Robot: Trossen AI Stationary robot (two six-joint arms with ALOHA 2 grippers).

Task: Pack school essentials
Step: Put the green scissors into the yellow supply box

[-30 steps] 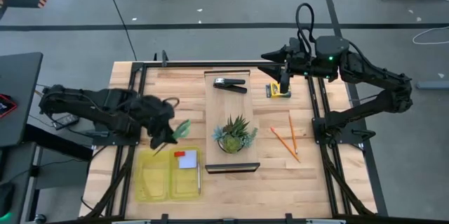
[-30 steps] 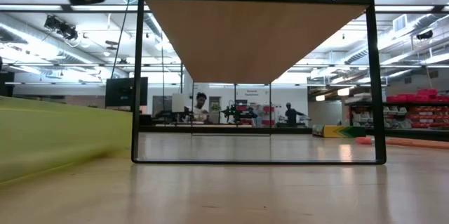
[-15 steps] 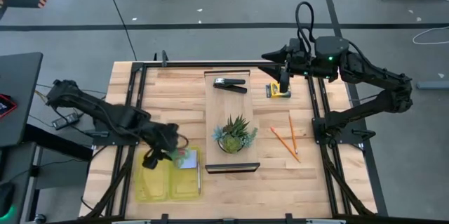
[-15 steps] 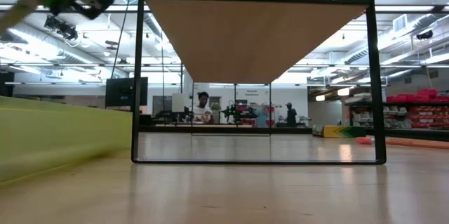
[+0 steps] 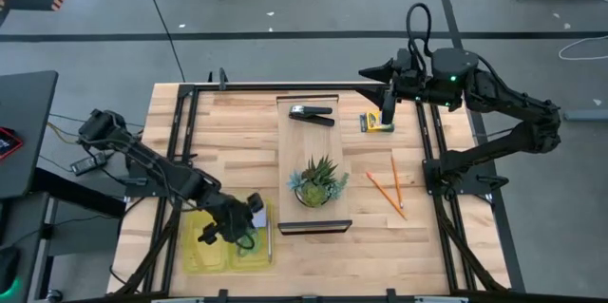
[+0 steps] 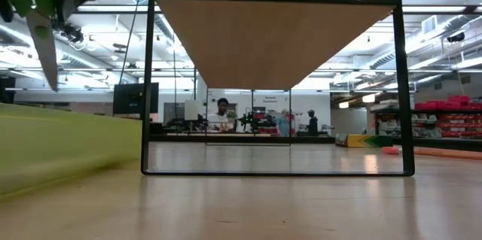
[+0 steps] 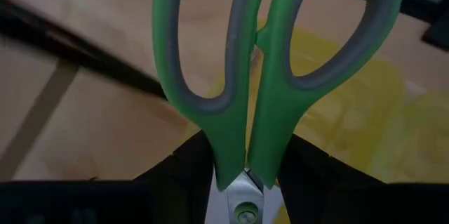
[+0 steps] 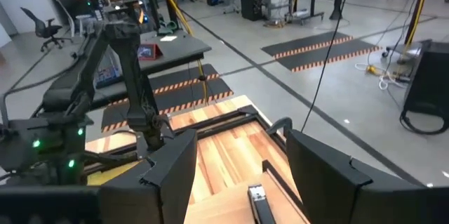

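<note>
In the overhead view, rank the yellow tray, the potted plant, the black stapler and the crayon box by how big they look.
1. Translucent yellow plastic tray
2. Spiky green potted plant
3. Black stapler
4. Yellow-and-green crayon box

The last two look close in size.

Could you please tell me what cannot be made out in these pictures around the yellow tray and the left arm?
- Pale blue square note pad: high view, mostly hidden under the left tool.
- Green-handled scissors: left wrist view, blades cut off by the edge.
- Translucent yellow plastic tray: low view, contents hidden behind its wall.
</note>
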